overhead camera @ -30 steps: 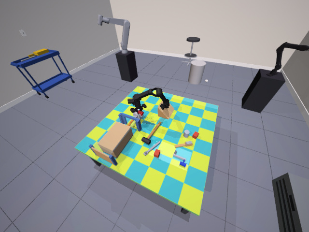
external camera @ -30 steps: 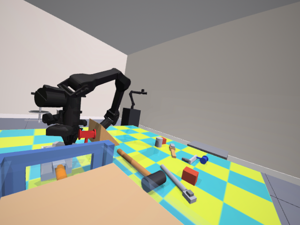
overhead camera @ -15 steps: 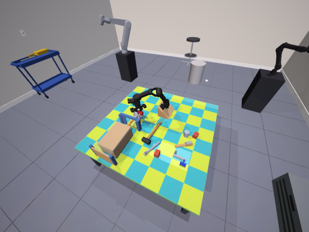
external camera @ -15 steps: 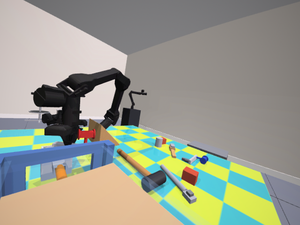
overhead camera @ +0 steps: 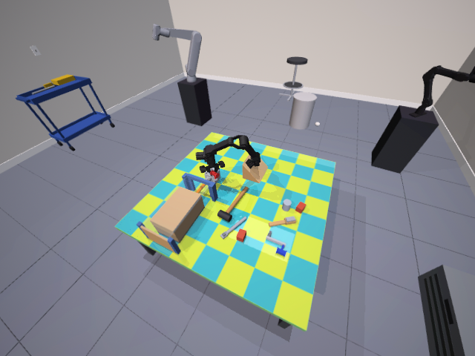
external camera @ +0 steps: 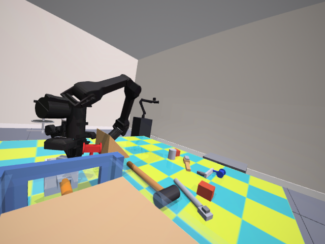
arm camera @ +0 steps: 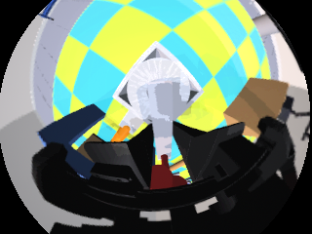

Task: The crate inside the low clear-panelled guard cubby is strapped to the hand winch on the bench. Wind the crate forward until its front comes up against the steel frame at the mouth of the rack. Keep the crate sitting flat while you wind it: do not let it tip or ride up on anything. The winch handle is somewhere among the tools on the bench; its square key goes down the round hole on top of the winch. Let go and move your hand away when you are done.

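The tan crate (overhead camera: 178,211) (external camera: 110,215) sits flat behind the blue steel frame (overhead camera: 199,179) (external camera: 65,161); in the top view a gap shows between its front and the frame. An orange strap (external camera: 66,186) (arm camera: 120,135) comes out of the grey winch (external camera: 51,185) (arm camera: 121,97). The winch handle stands on top of the winch, its grey arm reaching out to a red knob (overhead camera: 214,175) (external camera: 91,148) (arm camera: 163,179). My gripper (overhead camera: 211,170) (external camera: 74,155) (arm camera: 162,125) points down over the winch, shut on the winch handle. The key in the hole is hidden.
A tan wedge-shaped block (overhead camera: 254,170) (external camera: 104,144) stands beside the arm. A black-headed mallet (overhead camera: 224,215) (external camera: 166,195), a grey wrench-like tool (overhead camera: 234,227) (external camera: 189,192), a blue-knobbed crank (overhead camera: 275,239) (external camera: 209,172), a brush-like tool (overhead camera: 281,222), a grey cylinder (overhead camera: 286,205) and red blocks lie to the right.
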`<state>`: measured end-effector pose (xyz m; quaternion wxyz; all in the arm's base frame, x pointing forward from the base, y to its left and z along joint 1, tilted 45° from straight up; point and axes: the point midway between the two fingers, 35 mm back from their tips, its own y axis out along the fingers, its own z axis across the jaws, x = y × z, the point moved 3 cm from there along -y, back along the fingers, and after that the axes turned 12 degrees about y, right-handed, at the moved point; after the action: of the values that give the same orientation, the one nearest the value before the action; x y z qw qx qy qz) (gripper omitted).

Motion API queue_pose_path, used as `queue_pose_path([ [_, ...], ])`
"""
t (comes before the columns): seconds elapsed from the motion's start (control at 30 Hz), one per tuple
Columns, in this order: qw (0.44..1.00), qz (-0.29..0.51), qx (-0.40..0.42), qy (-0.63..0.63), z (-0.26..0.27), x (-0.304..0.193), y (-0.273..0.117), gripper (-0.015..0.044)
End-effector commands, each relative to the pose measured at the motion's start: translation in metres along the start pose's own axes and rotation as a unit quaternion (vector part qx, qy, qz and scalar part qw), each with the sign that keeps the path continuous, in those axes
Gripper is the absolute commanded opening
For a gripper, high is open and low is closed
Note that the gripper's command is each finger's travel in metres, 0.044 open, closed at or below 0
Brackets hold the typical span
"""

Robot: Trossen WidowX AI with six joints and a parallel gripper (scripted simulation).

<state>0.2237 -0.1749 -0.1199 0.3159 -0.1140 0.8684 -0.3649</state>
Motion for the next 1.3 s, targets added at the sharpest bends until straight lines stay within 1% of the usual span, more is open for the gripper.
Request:
queue_pose_path([
  [0.0,1.0,0.001,0.001,0.006,0.0003,0.0008,0.0022,0.0],
  [0.13,1.0,0.002,0.0,-0.015,-0.0011,0.0012,0.0045,0.0],
  [0.4,1.0,0.002,-0.001,-0.015,-0.0019,0.002,0.0071,0.0],
  [0.93,1.0,0.001,0.003,0.029,0.0008,0.0018,0.0084,0.0],
  [1.27,1.0,0.001,0.002,0.017,0.0,0.0021,0.0083,0.0],
])
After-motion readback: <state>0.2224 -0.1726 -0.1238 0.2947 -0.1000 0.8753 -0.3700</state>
